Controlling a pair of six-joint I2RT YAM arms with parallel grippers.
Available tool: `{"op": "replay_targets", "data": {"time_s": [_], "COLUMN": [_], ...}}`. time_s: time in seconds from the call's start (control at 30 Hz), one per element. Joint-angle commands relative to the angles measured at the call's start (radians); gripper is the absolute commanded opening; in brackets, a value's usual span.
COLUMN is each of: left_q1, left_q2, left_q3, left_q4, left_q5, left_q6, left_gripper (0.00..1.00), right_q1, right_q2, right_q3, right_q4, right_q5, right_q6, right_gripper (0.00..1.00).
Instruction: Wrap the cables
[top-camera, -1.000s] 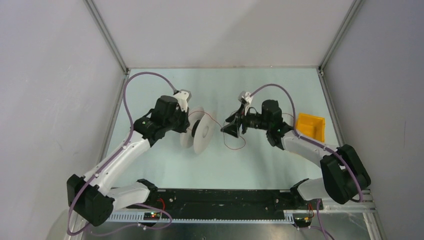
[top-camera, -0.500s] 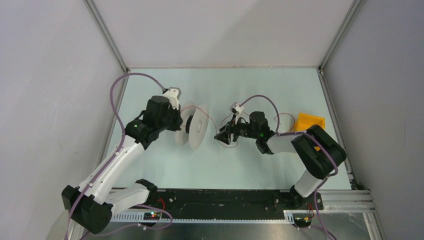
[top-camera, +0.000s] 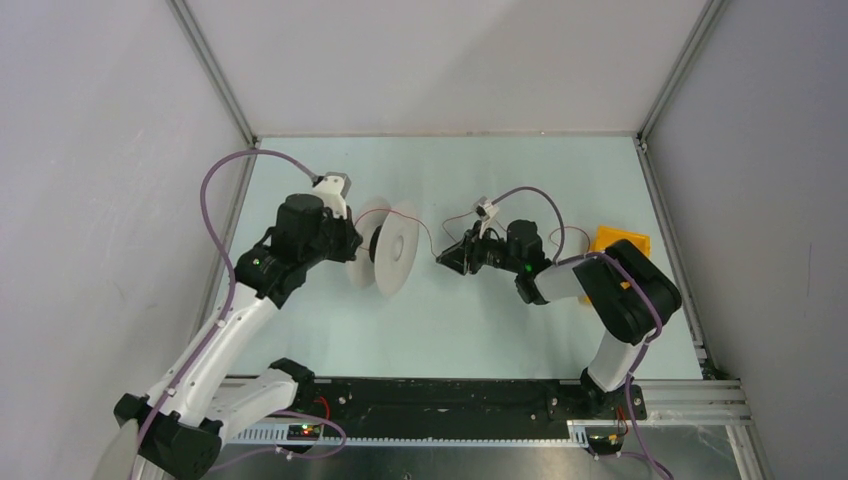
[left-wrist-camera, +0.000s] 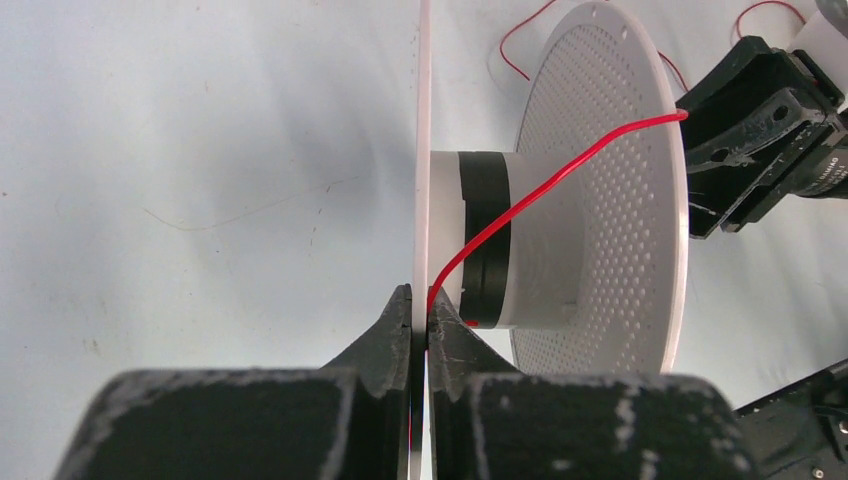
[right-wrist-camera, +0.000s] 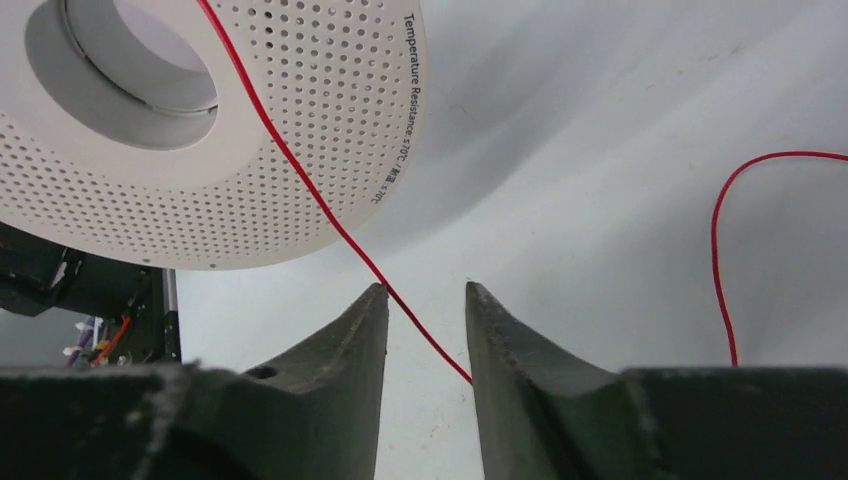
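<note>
The white plastic spool (top-camera: 392, 252) is held on edge above the table. My left gripper (top-camera: 358, 248) is shut on its near thin flange (left-wrist-camera: 421, 150), with the black-banded hub (left-wrist-camera: 487, 240) and the perforated far flange (left-wrist-camera: 610, 200) beyond. The thin red wire (left-wrist-camera: 560, 175) runs from the hub over the far flange to my right gripper (top-camera: 445, 258). In the right wrist view the wire (right-wrist-camera: 330, 215) passes between the fingers of my open right gripper (right-wrist-camera: 427, 292), just beside the spool (right-wrist-camera: 300, 130). More loose wire (right-wrist-camera: 720, 220) curls on the table.
A yellow bin (top-camera: 622, 245) sits at the right of the table behind my right arm. Loose wire loops (top-camera: 560, 235) lie near the right wrist. Metal frame posts and grey walls bound the table.
My right gripper moved down, and its arm folded in. My left arm carried the spool slightly left and farther back. The loose wire loop under the right gripper is gone.
</note>
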Motion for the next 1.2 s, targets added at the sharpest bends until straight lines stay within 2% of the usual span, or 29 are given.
{"op": "replay_targets", "data": {"time_s": [0.0,0.07,0.2,0.4,0.57,0.63,0.73,0.77,0.83,0.9,1.03,1.17], "left_q1": [0.013,0.014,0.013,0.016,0.021,0.025,0.033,0.039,0.045,0.059,0.087,0.095], "left_q2": [-0.030,-0.025,-0.024,-0.022,-0.013,-0.017,-0.041,-0.044,-0.055,-0.058,-0.080,-0.090], "left_q3": [0.056,0.062,0.066,0.077,0.093,0.102,0.113,0.114,0.114,0.111,0.098,0.103], "left_q4": [0.064,0.064,0.066,0.065,0.065,0.064,0.062,0.059,0.030,0.004,-0.024,-0.049], "left_q5": [0.044,0.054,0.075,0.059,0.062,0.062,0.071,0.076,0.073,0.086,0.152,0.199], "left_q6": [-0.045,-0.056,-0.074,-0.080,-0.103,-0.108,-0.102,-0.086,-0.062,-0.047,-0.044,-0.033], "left_gripper": [0.00,0.00,0.00,0.00,0.00,0.00,0.00,0.00,0.00,0.00,0.00,0.00], "right_q1": [-0.002,0.011,0.021,0.017,0.022,0.019,-0.001,-0.009,-0.033,-0.061,-0.123,-0.185], "right_q2": [0.019,0.043,0.094,0.171,0.191,0.201,0.201,0.191,0.160,0.117,0.056,0.055], "right_q3": [-0.001,-0.001,0.000,0.000,0.000,0.000,-0.001,-0.001,-0.004,-0.008,-0.004,0.019], "right_q4": [0.120,0.163,0.263,0.447,0.435,0.416,0.395,0.396,0.403,0.396,0.343,0.298], "right_q5": [-0.091,-0.127,-0.145,-0.209,-0.204,-0.186,-0.152,-0.150,-0.139,-0.120,-0.040,-0.023], "right_q6": [0.032,0.042,0.077,0.162,0.157,0.151,0.166,0.174,0.192,0.192,0.162,0.162], "right_gripper": [0.44,0.51,0.55,0.56,0.55,0.49,0.28,0.18,0.03,0.00,0.00,0.00]}}
